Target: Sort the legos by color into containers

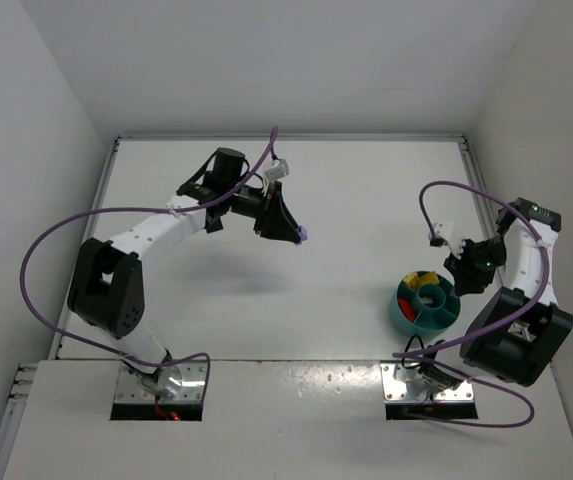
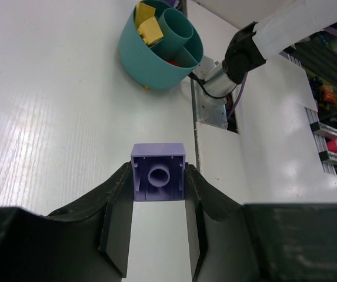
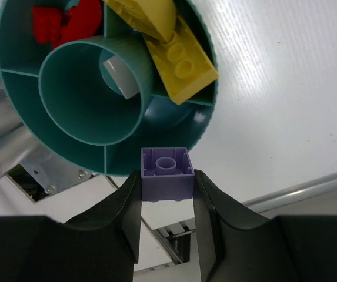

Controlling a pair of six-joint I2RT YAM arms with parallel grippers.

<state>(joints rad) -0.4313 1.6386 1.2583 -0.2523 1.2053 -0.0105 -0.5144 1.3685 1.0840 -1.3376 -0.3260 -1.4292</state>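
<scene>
Clamping a lavender lego (image 2: 158, 170) in left gripper (image 2: 159, 179) and right gripper (image 3: 167, 182) alike, you are apparently finishing: yellow legos (image 3: 180, 59) and red legos (image 3: 68, 23) are lying in the teal bowl (image 3: 21, 111).

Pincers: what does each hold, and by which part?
Left pincer grips a lavender brick by its opposite side walls; right pincer grips another lavender brick likewise.

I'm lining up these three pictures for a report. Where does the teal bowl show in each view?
Top external: the teal bowl sits at lower right, beside the right arm.
Left wrist: the bowl is at top centre, seen from the side.
Right wrist: the bowl fills the upper left, seen from above.
Shared landmark: the yellow bricks in one compartment.
</scene>
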